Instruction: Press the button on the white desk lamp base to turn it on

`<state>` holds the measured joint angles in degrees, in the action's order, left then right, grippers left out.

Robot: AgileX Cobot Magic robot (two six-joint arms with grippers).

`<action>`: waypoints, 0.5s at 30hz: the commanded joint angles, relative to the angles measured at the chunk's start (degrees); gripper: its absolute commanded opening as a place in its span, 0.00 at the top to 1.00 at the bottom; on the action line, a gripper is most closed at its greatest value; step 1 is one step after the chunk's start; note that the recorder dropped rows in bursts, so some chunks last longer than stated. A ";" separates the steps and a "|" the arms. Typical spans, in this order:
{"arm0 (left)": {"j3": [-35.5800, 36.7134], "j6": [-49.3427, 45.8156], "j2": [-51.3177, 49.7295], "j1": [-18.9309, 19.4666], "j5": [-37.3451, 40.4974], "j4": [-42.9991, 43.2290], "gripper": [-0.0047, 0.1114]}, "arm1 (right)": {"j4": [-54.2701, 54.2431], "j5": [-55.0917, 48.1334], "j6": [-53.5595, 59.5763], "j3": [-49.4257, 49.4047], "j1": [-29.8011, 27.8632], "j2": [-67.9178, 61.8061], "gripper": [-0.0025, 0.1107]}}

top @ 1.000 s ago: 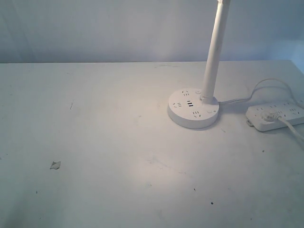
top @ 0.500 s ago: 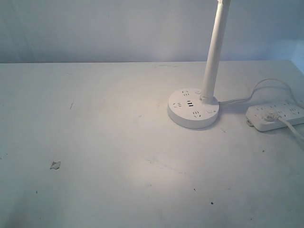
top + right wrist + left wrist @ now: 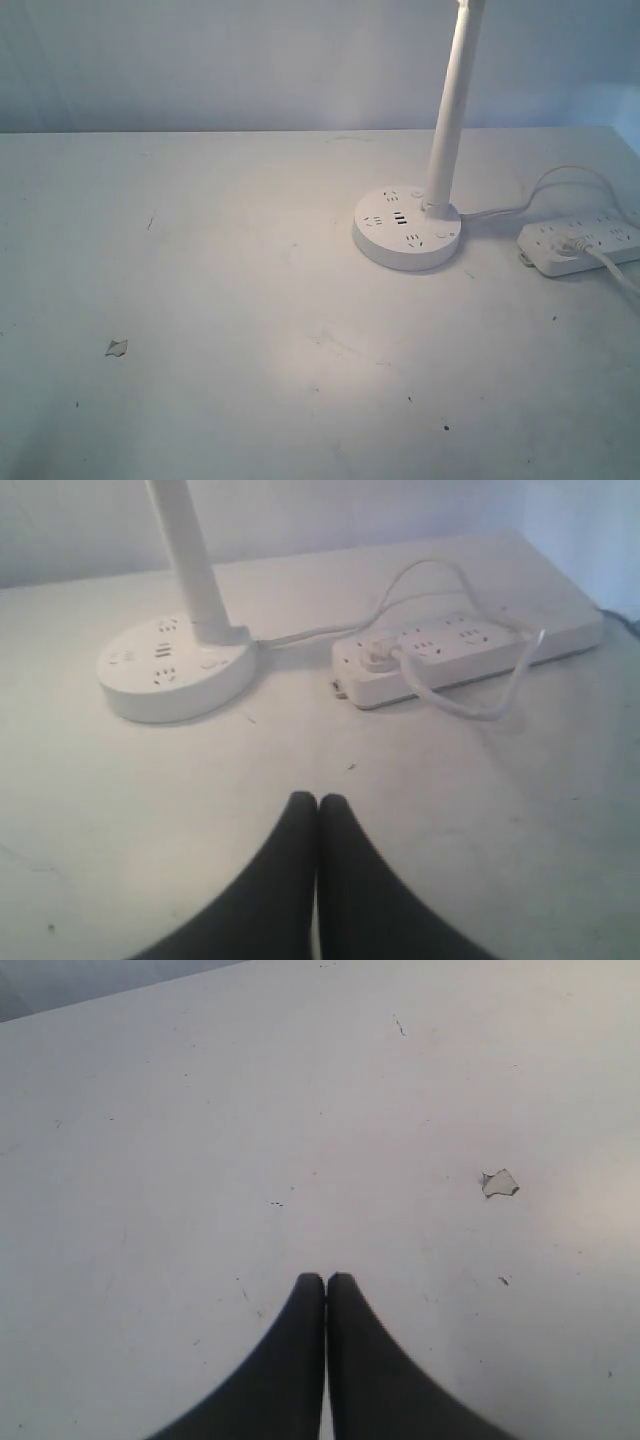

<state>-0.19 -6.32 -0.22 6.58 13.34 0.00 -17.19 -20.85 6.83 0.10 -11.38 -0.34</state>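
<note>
Nothing on the table changes. The white desk lamp base [image 3: 407,229] sits right of middle, untouched. A warm glow [image 3: 340,345] on the table [image 3: 200,200] hints it is on. The left gripper [image 3: 326,1278] and right gripper [image 3: 318,798] are pinched together, empty.

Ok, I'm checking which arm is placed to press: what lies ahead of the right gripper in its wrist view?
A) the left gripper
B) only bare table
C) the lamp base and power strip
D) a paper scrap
C: past the shut right gripper sit the white desk lamp base and the power strip.

White desk lamp base [image 3: 407,230], white power strip [image 3: 580,243], black jaws
</note>
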 commanded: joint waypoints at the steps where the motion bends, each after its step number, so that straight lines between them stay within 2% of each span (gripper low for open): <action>1: 0.19 0.06 0.22 0.03 -0.06 -0.33 0.96 | -2.17 0.80 0.50 -0.10 0.04 0.34 0.98; 4: 0.19 0.06 0.22 0.03 -0.06 -0.33 0.96 | 9.13 0.80 0.50 -0.10 0.04 0.34 0.98; 15: 0.19 0.06 0.22 0.03 -0.06 -0.33 0.96 | 9.53 0.80 0.50 -0.10 0.04 0.34 0.98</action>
<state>-0.19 -6.32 -0.22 6.58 13.34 0.00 -8.23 -20.85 6.83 0.10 -11.38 -0.34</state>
